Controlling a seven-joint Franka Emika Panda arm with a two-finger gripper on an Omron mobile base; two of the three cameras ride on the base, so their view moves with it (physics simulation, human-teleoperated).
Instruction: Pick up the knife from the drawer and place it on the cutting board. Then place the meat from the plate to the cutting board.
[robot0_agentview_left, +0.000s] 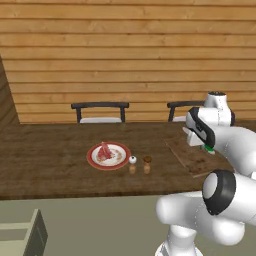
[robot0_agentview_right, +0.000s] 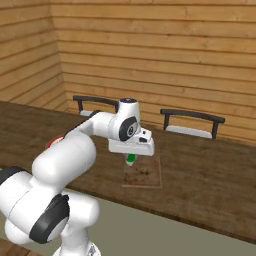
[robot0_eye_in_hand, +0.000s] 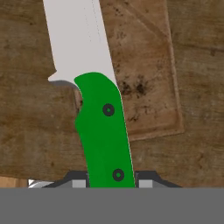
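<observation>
A knife (robot0_eye_in_hand: 103, 127) with a green handle and a pale blade sits between my fingers, and my gripper (robot0_eye_in_hand: 109, 181) is shut on the handle. The blade points out over the brownish cutting board (robot0_eye_in_hand: 151, 74), which lies below it on the dark wooden table. From the base cameras my gripper (robot0_agentview_left: 209, 147) (robot0_agentview_right: 130, 159) hangs just above the cutting board (robot0_agentview_left: 192, 156) (robot0_agentview_right: 146, 176), with a bit of green handle (robot0_agentview_right: 130, 160) showing under the hand. The red-rimmed plate (robot0_agentview_left: 120, 159) lies to the left, and the red streaked meat (robot0_agentview_left: 104, 151) rests on it.
Two small shakers (robot0_agentview_left: 132, 165) (robot0_agentview_left: 147, 164) stand between the plate and the board. Two dark chairs (robot0_agentview_left: 100, 111) (robot0_agentview_right: 192, 122) stand behind the table against the wooden wall. An open drawer (robot0_agentview_left: 25, 232) juts out at the lower left.
</observation>
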